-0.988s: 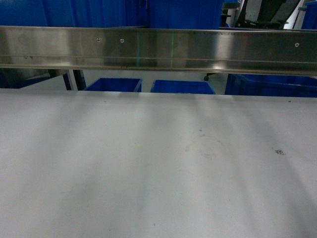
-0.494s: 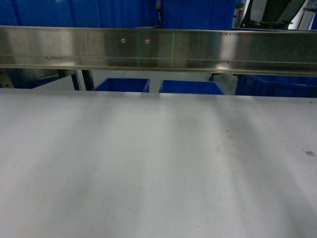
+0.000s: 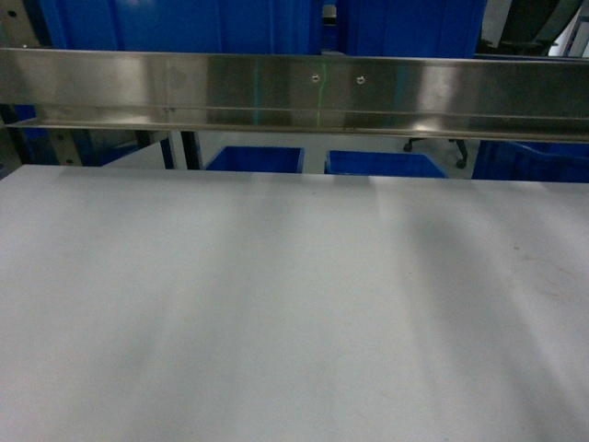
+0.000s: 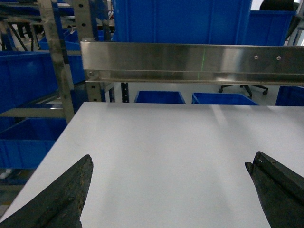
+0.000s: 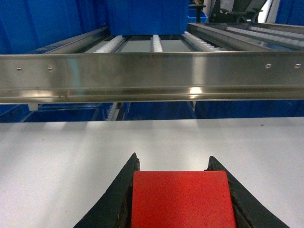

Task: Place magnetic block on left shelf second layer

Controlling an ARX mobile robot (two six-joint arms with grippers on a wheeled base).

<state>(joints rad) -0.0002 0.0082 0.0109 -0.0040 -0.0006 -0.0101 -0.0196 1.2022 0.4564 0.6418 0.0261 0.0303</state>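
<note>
Head view: bare pale desk [image 3: 276,313], steel rail [image 3: 294,90] across the top, blue crates [image 3: 255,158] beyond; neither arm nor the cube shows here. Left wrist view: left gripper [image 4: 171,190] with jaws wide apart and nothing between them, over the desk near its left edge; upright rack posts [image 4: 57,61] and more crates stand off to the left. Right wrist view: right gripper [image 5: 173,199] has its jaws clamped on the magnetic block [image 5: 183,199], faces square to the camera, just above the desk. Ahead and higher, past the rail, lie roller rails [image 5: 156,42] of a rack tier with a blue crate at the back; whether this is the left shelf second layer I cannot tell. Judgement: the rail stands in the way; the block must rise over it.
</note>
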